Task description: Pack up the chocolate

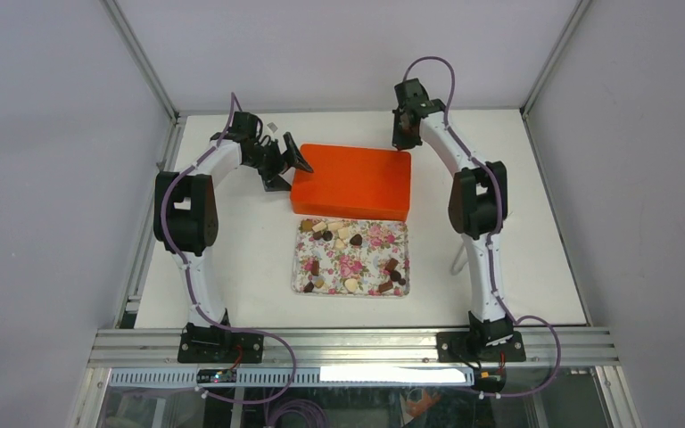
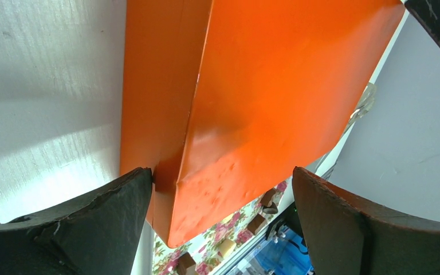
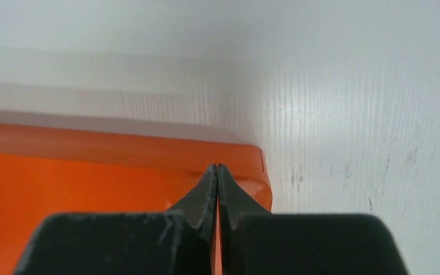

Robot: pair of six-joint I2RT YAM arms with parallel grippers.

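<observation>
1. While the orange box [image 1: 351, 181] sits with its lid on at the far side of the table [image 1: 232, 259], the left claw [image 1: 291, 157] hangs wide open at the box's left end. In the left wrist view one finger [image 2: 86, 223] is right at the box's corner and the other is out over the lid, neither clamped on anything.
2. Moving right, the chocolates [image 1: 350, 259] are all scattered loose on the flowery tray [image 1: 370, 239], which sits just in front of the box, touching or nearly so. None visible in the box, since it's closed.
3. Over at the box's far right corner, the right claw [image 1: 400, 135] is pinched shut. The right wrist view shows its tips together just above the lid edge, with nothing between them as far as I can tell.
4. Honestly this fits either lid-about-to-come-off or lid-just-put-back, but chocolates still on the tray make me lean toward opening.
5. If so, my tip: catch the lid's rim only, not the base, and lift both ends level so it doesn't jam or drag the box into the tray.
</observation>
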